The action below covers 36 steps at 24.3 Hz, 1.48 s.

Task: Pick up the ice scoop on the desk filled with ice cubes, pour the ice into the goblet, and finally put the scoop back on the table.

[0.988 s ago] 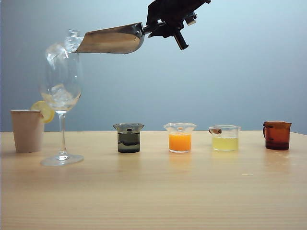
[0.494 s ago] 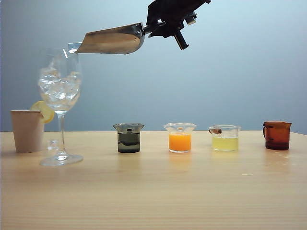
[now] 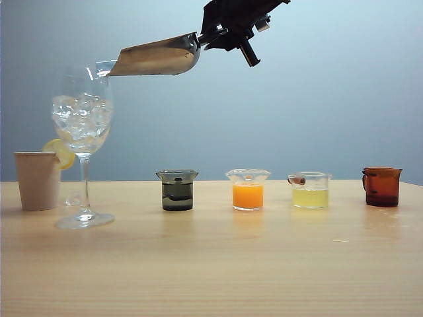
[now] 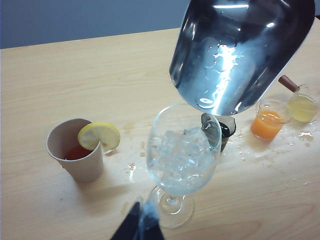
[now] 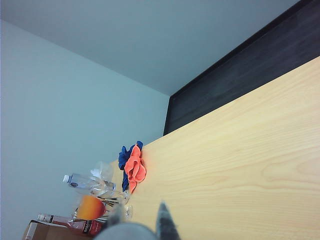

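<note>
High above the table, my right gripper [image 3: 223, 34] is shut on the handle of the steel ice scoop [image 3: 155, 56], whose mouth slopes down over the goblet [image 3: 82, 125]. In the left wrist view the ice scoop [image 4: 240, 50] holds only water drops. The goblet [image 4: 182, 155] stands upright, its bowl packed with ice cubes [image 4: 180, 152]. One loose ice cube [image 3: 74, 197] lies on the table beside the stem. In its own wrist view the right gripper [image 5: 139, 214] has the grey handle between its fingers. My left gripper [image 4: 144, 205] hovers well above the table, shut and holding nothing.
A beige paper cup [image 3: 38, 179] with a lemon slice [image 4: 100, 136] stands left of the goblet. A dark beaker [image 3: 177, 190], an orange beaker [image 3: 248, 189], a yellow beaker [image 3: 310, 190] and a brown jug [image 3: 381, 186] stand in a row. Water splashes [image 4: 280, 145] wet the table.
The ice at the scoop's lip has dropped into the goblet, which is now fuller. One piece landed on the table by the stem. The scoop has hardly moved.
</note>
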Tool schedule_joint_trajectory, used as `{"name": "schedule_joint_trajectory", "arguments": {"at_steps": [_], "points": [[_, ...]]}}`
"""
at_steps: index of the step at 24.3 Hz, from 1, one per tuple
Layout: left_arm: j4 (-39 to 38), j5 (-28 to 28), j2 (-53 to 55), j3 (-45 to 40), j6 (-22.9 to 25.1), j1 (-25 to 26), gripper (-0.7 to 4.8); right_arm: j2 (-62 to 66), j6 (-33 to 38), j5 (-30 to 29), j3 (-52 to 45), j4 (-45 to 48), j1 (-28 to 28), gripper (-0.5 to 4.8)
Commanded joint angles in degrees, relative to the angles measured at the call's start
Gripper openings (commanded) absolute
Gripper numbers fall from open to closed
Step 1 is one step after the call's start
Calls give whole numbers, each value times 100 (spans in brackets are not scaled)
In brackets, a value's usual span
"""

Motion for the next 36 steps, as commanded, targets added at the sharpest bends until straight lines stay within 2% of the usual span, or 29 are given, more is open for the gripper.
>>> {"name": "schedule_joint_trajectory", "arguments": {"at_steps": [1, 3, 5, 10, 18, 22, 28, 30, 31, 33, 36], "points": [[63, 2, -11, 20, 22, -7, -3, -74, -24, -20, 59, 173, 28, -9], [63, 4, -11, 20, 22, -7, -3, -74, 149, -103, 59, 184, 31, -9], [63, 4, -11, 20, 22, -7, -3, -77, 772, -166, 59, 195, 2, -9], [63, 4, -11, 20, 22, -7, -3, -264, 780, -546, 48, 144, -466, -9], [66, 2, -11, 20, 22, -7, -3, -859, 374, -844, 35, -428, -1917, -9], [66, 4, -11, 20, 22, -7, -3, -1067, 131, -1172, 17, -911, -2732, -9], [66, 7, -13, 20, 15, -9, -3, -1368, 164, -1427, -527, -916, -3650, -9], [308, 17, 2, 20, -2, -20, -3, -1519, 151, -1429, -835, -887, -3910, -8], [490, 107, 4, 20, -129, -20, -3, -1585, 138, -1453, -1012, -863, -4074, -8], [804, 457, 13, 20, -728, -20, -3, -1659, 140, -1572, -1307, -717, -4330, -8], [1064, 975, 74, 22, -1023, -199, -3, -1694, -13, -1644, -1628, -686, -4708, -8]]}}
